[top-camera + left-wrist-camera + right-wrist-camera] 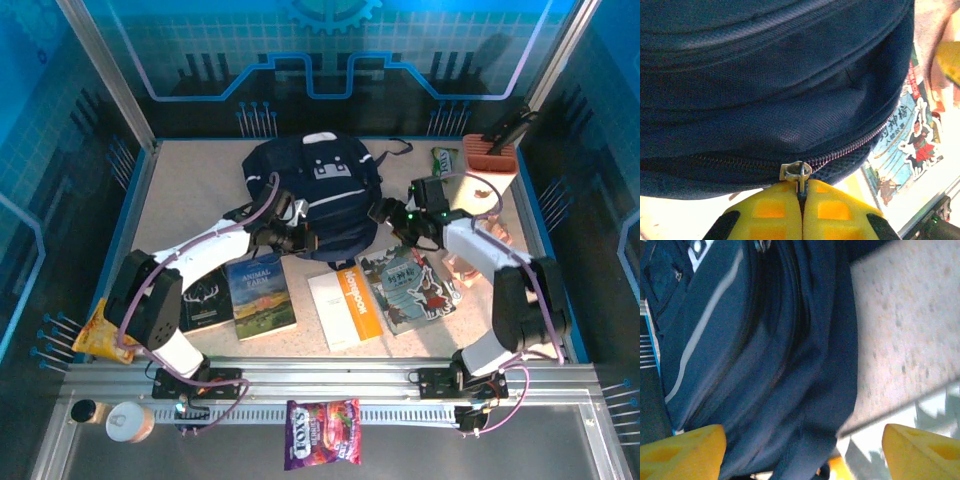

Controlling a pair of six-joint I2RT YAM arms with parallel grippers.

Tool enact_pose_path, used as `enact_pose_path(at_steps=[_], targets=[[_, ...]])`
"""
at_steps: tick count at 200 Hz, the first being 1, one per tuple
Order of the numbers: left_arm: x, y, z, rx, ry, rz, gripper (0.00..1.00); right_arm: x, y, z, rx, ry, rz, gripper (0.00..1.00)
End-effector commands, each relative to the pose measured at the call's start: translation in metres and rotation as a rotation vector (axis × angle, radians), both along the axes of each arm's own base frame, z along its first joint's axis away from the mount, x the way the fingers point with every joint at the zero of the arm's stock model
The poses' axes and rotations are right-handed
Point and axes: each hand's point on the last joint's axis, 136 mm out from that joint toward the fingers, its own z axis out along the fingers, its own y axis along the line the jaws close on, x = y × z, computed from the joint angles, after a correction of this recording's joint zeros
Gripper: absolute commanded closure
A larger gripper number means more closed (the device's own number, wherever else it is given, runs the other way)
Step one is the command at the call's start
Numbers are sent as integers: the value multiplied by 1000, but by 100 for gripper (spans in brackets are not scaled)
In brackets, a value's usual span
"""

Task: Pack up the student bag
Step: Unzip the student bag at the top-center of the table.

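Observation:
The student bag (315, 190), a dark navy backpack with white stripes, lies at the back middle of the table. My left gripper (303, 240) is at the bag's near edge. In the left wrist view its yellow fingers (775, 210) are shut on the metal zipper pull (799, 171), with the zipper running right along the bag (765, 90). My right gripper (387, 213) is at the bag's right side. In the right wrist view it (802, 447) stands open, fingertips (682, 450) far apart, and the bag's navy fabric (765, 365) lies between them.
In front of the bag lie a dark book (205, 300), an Animal Farm book (260, 293), an orange-and-white notebook (345, 305) and a comic book (408, 288). A terracotta pen holder (488, 158) and a green packet (444, 160) stand back right. A candy bag (322, 432) lies on the front rail.

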Motion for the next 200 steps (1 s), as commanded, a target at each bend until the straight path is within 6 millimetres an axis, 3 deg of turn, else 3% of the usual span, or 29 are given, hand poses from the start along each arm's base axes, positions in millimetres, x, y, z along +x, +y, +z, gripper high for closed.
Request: enact_pose_path(at_steps=[1, 23, 26, 38, 75, 78, 92, 127, 178, 200], targets=[[11, -21, 22, -53, -70, -72, 100, -30, 7, -6, 8, 86, -115, 7], [12, -27, 19, -56, -61, -86, 100, -39, 26, 1, 61, 91, -162, 4], [12, -28, 18, -54, -59, -90, 100, -44, 25, -7, 57, 112, -170, 4], [12, -30, 16, -51, -58, -95, 100, -46, 31, -9, 74, 133, -200, 3], [9, -34, 11, -47, -52, -104, 100, -35, 56, -16, 146, 152, -200, 4], [8, -34, 11, -47, -50, -103, 100, -29, 61, -7, 165, 132, -194, 4], [8, -34, 8, -45, -44, -101, 100, -22, 70, -8, 173, 134, -182, 5], [7, -33, 7, -41, -34, -100, 100, -16, 73, -31, 133, 195, -219, 9], [4, -24, 8, -12, -32, -99, 100, -6, 77, -41, 110, 182, -187, 36], [1, -16, 9, 1, -26, -100, 100, 0, 68, -39, 77, 142, -186, 57]])
